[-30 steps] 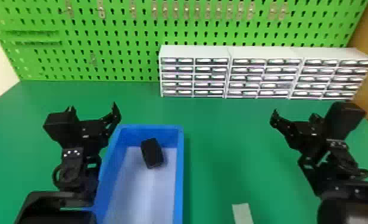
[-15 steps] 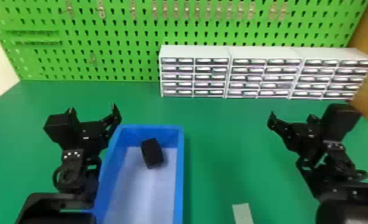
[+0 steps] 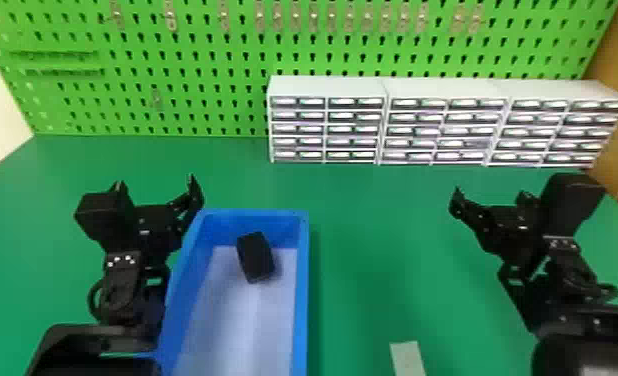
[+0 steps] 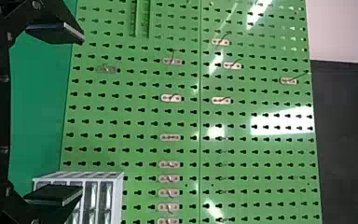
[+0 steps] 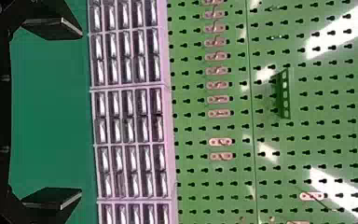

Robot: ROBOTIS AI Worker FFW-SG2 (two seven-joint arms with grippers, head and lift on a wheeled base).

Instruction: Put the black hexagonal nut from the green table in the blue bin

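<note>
My left gripper (image 3: 155,186) stands open beyond the left side of the blue bin (image 3: 300,300), holding nothing. In the left wrist view, the two fingers of the left gripper (image 4: 80,114) are wide apart. A black block-like piece (image 3: 256,257) lies tilted inside the bin near its far end; I cannot tell whether it is the hexagonal nut. Over the right part of the green table (image 3: 383,225) is my right gripper (image 3: 491,194), away from the bin. The right wrist view has the right gripper (image 5: 80,112) open, with nothing between its fingers.
White drawer units (image 3: 445,90) stand in a row along the table's back. Behind them rises a green pegboard (image 3: 213,55) with metal hooks. A pale flat strip (image 3: 407,357) lies near the front edge, right of the bin.
The right arm has shifted slightly to the left. The left arm, the bin and the black piece in it look unmoved.
</note>
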